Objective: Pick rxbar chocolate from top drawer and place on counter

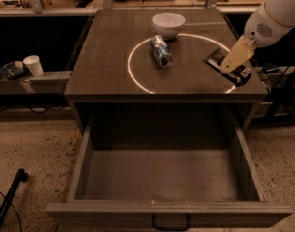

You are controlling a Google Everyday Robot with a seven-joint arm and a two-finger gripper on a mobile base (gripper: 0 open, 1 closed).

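The gripper [228,65] pinches the bar [241,73], likely light, thin and slippery, by its middle, well apart from the can [161,51].

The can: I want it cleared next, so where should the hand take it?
Grip the can across its middle from above, closing on its left and right flanks: it lies on its side, ends toward the bowl and the front edge. The hand is over the rxbar chocolate, at the right of the counter.

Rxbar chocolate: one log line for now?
gripper: holds rxbar chocolate | position: over counter, right side | top drawer: open
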